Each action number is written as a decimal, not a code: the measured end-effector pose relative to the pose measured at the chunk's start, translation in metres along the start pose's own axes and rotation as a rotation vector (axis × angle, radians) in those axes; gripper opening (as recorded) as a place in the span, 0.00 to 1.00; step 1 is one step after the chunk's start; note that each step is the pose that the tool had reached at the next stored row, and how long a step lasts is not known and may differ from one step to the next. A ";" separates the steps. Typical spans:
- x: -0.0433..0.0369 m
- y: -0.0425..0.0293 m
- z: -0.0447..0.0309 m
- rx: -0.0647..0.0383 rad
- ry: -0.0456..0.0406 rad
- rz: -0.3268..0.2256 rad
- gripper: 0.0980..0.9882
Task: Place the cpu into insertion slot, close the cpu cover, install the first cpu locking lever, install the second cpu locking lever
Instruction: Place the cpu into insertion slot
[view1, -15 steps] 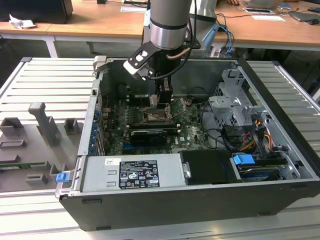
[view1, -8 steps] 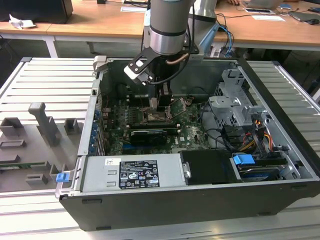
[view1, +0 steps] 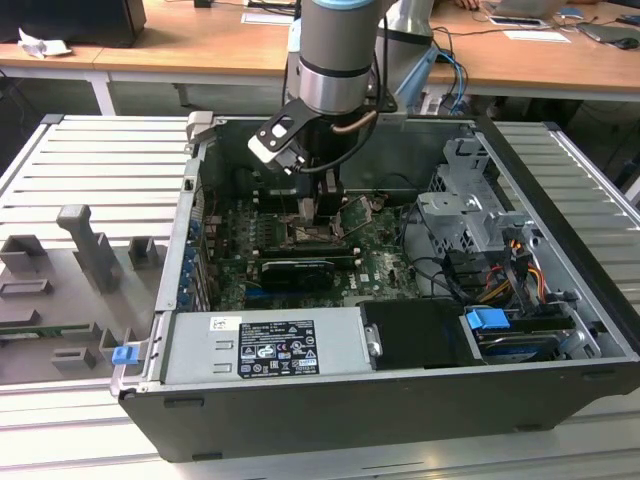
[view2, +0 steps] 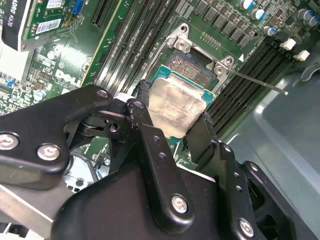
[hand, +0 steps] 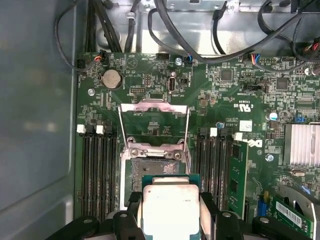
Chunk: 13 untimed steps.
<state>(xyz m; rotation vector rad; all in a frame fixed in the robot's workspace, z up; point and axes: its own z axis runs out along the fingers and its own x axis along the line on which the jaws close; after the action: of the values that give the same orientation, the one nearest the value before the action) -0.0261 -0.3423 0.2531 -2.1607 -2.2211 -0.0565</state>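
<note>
In both wrist views my gripper (hand: 170, 212) is shut on the cpu (hand: 170, 207), a small square chip with a dull silver top and green edge, its black fingers (view2: 150, 137) pressing two opposite sides. The cpu (view2: 175, 107) hangs tilted just above and beside the insertion slot (hand: 152, 167), whose dark centre (view2: 192, 65) lies bare. The cpu cover (hand: 152, 103), a thin silver frame, stands swung open on the far side of the slot. A thin locking lever (view2: 260, 82) sticks out, unlatched. In the exterior view the gripper (view1: 325, 205) reaches down into the case over the slot (view1: 308, 236).
Long black memory slots (hand: 97, 170) flank the socket on both sides. A black expansion card (view1: 295, 270), a grey power supply (view1: 265, 345) and a drive cage (view1: 470, 215) stand around it inside the case. Cables (hand: 200, 30) run along the case wall.
</note>
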 end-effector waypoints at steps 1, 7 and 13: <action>-0.0001 0.0000 0.0010 0.000 0.0000 -0.001 0.50; -0.0005 0.0000 0.0087 0.000 0.0001 -0.005 0.50; -0.0006 0.0000 0.0109 0.000 -0.0001 -0.005 0.50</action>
<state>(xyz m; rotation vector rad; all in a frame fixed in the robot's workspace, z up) -0.0261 -0.3424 0.2422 -2.1554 -2.2261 -0.0561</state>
